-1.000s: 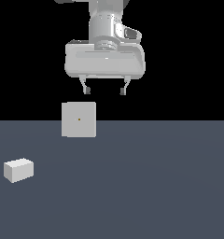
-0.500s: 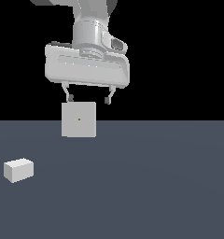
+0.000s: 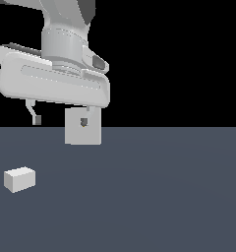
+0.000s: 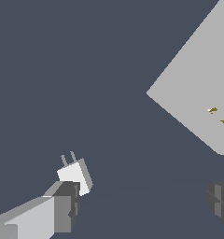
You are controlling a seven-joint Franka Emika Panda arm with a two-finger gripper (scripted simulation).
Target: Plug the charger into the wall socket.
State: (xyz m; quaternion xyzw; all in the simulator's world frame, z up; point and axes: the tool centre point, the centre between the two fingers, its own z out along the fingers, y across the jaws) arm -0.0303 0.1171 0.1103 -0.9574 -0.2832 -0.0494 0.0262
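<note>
End effector [image 3: 61,120] open, nothing held, fingers spread to straddle the charger [image 3: 19,179]. Charger sits below it on the tabletop [image 3: 164,197] (prongs visible in wrist view); wall socket [image 3: 83,133] stands upright behind it.

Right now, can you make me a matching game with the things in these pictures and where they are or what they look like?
Things:
1. charger
2. wall socket
3. gripper
4. floor

Descriptions:
A. hangs in the air with its fingers spread wide apart
B. flat white square standing upright, with little yellowish marks
C. small white block lying on the floor, with two prongs showing in the wrist view
D. dark grey-blue, spread under everything

Pairs: 1-C, 2-B, 3-A, 4-D
</note>
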